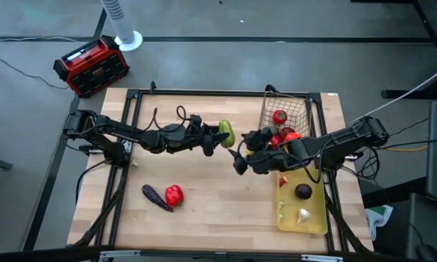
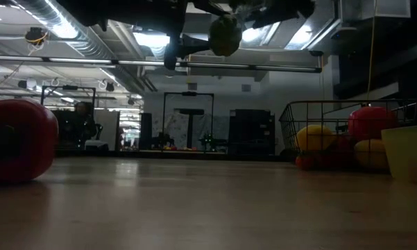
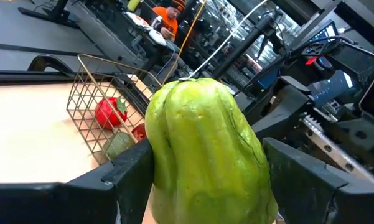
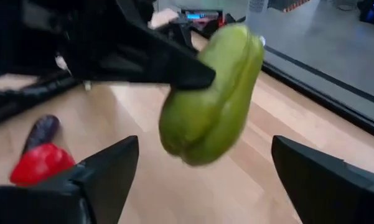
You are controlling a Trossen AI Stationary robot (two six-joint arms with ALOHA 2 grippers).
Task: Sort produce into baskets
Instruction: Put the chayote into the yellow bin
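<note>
Left pincer (image 1: 219, 136) clamped on a green pepper (image 1: 226, 134), held aloft over mid-desk (image 1: 203, 211), beside the wire basket (image 1: 297, 109). Right pincer (image 1: 239, 164) spread wide, empty, just short of that pepper. Red pepper (image 1: 174, 194) and eggplant (image 1: 155, 196) lying together on the desk.

Left pincer (image 3: 205, 180): both dark fingers (image 3: 121, 177) pressed against the sides of a green pepper (image 3: 205, 143), which is lifted clear of the bench (image 3: 31, 130). Pepper skin glossy, ribbed, lightly scuffed. Beyond it stands a wire-mesh basket (image 3: 96, 99) on the light wooden bench, containing a red pepper (image 3: 110, 112) with green stem, a pale green item (image 3: 118, 144) below it and another red item (image 3: 139, 130) partly hidden behind the held pepper. Dark machinery of the other arm (image 3: 327, 124) close beside the pepper. Far background: a person in an orange top (image 3: 168, 14), among room equipment.
</note>
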